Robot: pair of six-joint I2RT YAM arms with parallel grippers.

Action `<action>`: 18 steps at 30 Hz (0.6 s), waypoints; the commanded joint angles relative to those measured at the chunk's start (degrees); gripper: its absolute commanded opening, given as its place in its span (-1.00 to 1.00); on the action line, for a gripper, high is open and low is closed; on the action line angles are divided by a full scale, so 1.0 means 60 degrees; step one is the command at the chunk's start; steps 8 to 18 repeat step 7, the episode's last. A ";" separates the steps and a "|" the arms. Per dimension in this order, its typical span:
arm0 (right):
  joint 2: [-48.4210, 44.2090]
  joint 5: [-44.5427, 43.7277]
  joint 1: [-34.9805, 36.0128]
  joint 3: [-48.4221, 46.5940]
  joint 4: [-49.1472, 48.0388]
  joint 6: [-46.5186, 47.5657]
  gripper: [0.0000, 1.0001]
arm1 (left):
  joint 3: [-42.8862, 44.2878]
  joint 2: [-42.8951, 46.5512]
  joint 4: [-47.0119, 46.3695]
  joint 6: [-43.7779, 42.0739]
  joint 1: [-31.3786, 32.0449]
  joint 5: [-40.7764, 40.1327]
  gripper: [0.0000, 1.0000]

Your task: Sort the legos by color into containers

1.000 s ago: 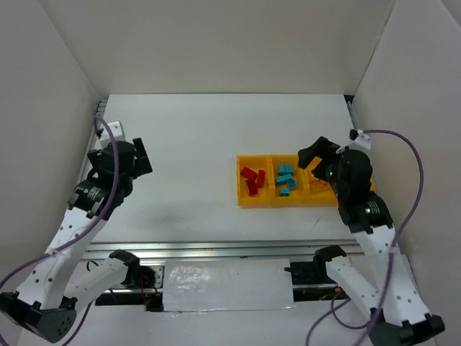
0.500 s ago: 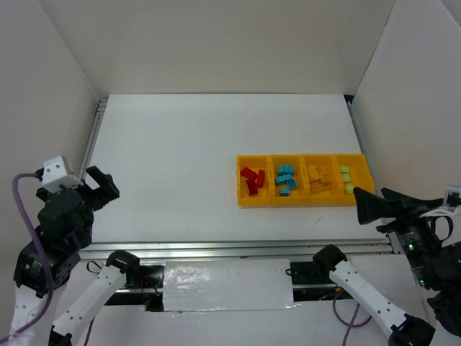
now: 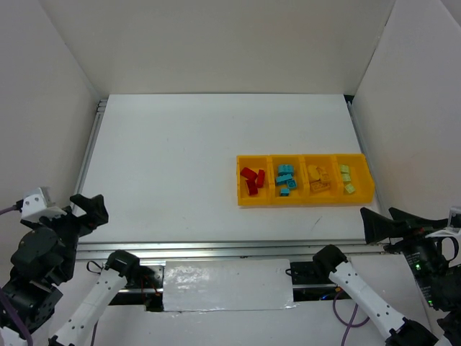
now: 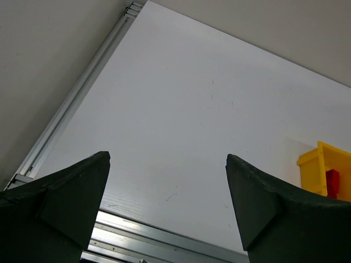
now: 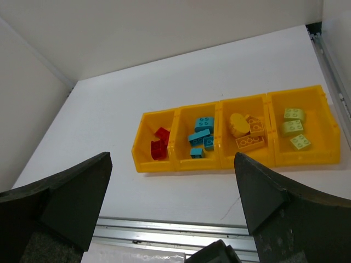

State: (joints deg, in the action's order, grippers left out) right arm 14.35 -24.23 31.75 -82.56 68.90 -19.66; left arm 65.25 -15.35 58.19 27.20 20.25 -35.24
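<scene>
Pincers sit nearest, low in the overhead frame and off the near edge of the white tabletop (image 3: 180,158). The left pincer (image 3: 90,209) is in the lower left corner. Its wrist view shows its dark fingers (image 4: 71,192) spread wide with nothing between them. The right pincer (image 3: 385,220) is in the lower right corner, likewise gaping in its own view (image 5: 173,159) and holding nothing. Just beyond both runs a ribbed aluminium rail (image 3: 216,249) along the tabletop's near edge.

Farther up, right of centre, lies the long shallow yellow-orange plastic tray (image 3: 302,203), four square compartments in a row. From the frame's left to its right:
- small red studded bricks (image 3: 252,179) in the first compartment
- teal-blue bricks (image 3: 285,179) in the second
- orange-yellow bricks (image 3: 318,179) in the third
- pale green bricks (image 3: 348,179) in the fourth

The right wrist view looks down on the whole tray (image 5: 252,163) between its fingers, with every compartment holding one colour. The left wrist view catches only the tray's corner at its right edge (image 4: 315,164), with a red brick (image 4: 332,181) inside. No brick shows loose on the tabletop. Plain white walls (image 3: 216,43) close the scene at the top.
</scene>
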 commanded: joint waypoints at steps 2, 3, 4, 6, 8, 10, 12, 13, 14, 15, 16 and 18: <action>-0.0018 -0.0137 0.0085 0.0006 0.0074 -0.0034 0.99 | 0.0096 0.0142 -0.0046 -0.0124 -0.0035 0.0132 0.99; -0.0018 -0.0151 0.0085 0.0049 0.0016 -0.0063 0.99 | 0.0096 0.0142 -0.0046 -0.0110 -0.0035 0.0132 0.99; -0.0033 -0.0166 0.0070 0.0093 -0.0014 -0.0078 0.99 | 0.0082 0.0113 -0.0046 -0.0110 -0.0035 0.0132 0.99; -0.0019 -0.0239 0.0085 0.0123 0.0000 -0.0107 0.99 | 0.0052 0.0084 -0.0089 -0.0095 -0.0035 0.0117 0.99; 0.0025 -0.0239 0.0085 0.0138 0.0000 -0.0122 0.99 | 0.0052 0.0054 -0.0104 -0.0095 -0.0035 0.0103 0.99; 0.0025 -0.0239 0.0085 0.0138 0.0000 -0.0122 0.99 | 0.0052 0.0054 -0.0104 -0.0095 -0.0035 0.0103 0.99; 0.0025 -0.0239 0.0085 0.0138 0.0000 -0.0122 0.99 | 0.0052 0.0054 -0.0104 -0.0095 -0.0035 0.0103 0.99; 0.0025 -0.0239 0.0085 0.0138 0.0000 -0.0122 0.99 | 0.0052 0.0054 -0.0104 -0.0095 -0.0035 0.0103 0.99; 0.0025 -0.0239 0.0085 0.0138 0.0000 -0.0122 0.99 | 0.0052 0.0054 -0.0104 -0.0095 -0.0035 0.0103 0.99; 0.0025 -0.0239 0.0085 0.0138 0.0000 -0.0122 0.99 | 0.0052 0.0054 -0.0104 -0.0095 -0.0035 0.0103 0.99; 0.0025 -0.0239 0.0085 0.0138 0.0000 -0.0122 0.99 | 0.0052 0.0054 -0.0104 -0.0095 -0.0035 0.0103 0.99; 0.0025 -0.0239 0.0085 0.0138 0.0000 -0.0122 0.99 | 0.0052 0.0054 -0.0104 -0.0095 -0.0035 0.0103 0.99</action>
